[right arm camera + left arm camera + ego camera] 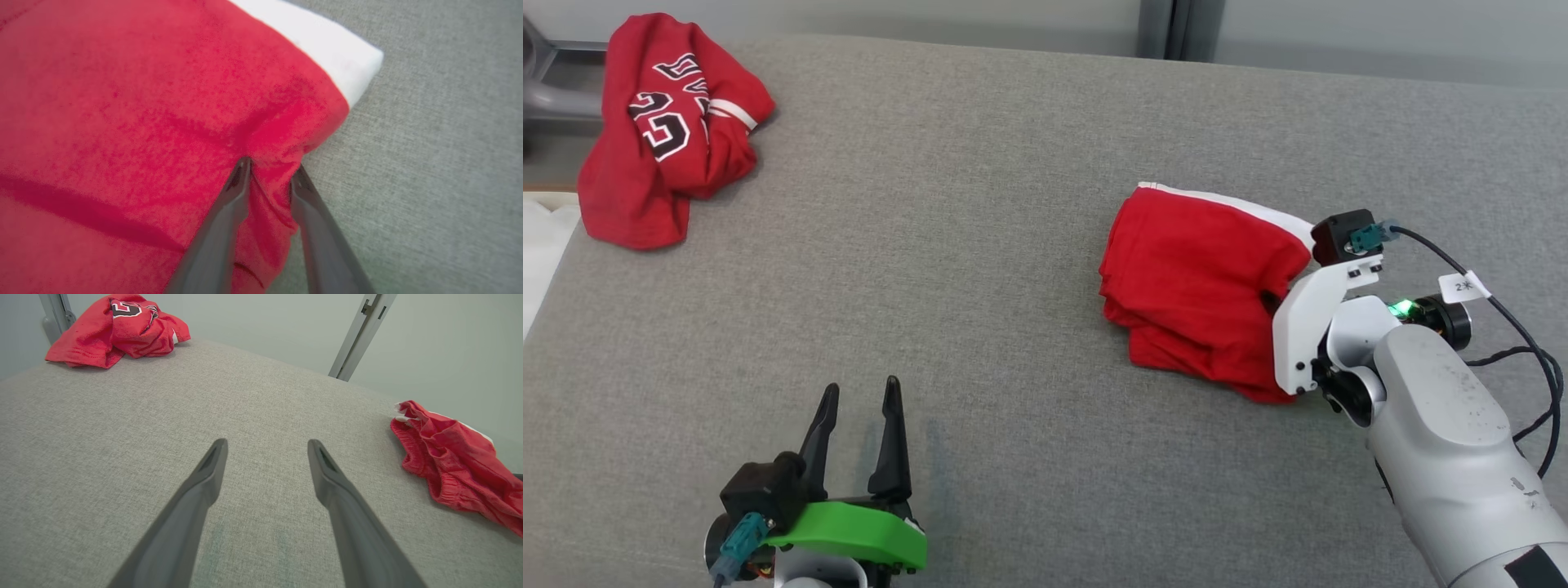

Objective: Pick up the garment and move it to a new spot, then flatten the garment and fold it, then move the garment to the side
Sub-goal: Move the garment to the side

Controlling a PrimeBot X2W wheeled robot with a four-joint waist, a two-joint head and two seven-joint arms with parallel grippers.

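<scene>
Two red garments lie on the grey cushion (980,245): a folded garment (1192,278) with white trim at the right of the head view, and a crumpled jersey (662,131) at upper left. The right gripper (269,171) pinches the folded garment's edge; the left gripper (862,392), lower left, is spread and empty.

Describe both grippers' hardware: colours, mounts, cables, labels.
Left gripper: two long dark tapered fingers on a green bracket, black camera block with teal connector. Right gripper: same dark fingers, white bracket, black camera, teal connector, black cable with a white tag, green wrist light, pale grey scuffed forearm.
</scene>
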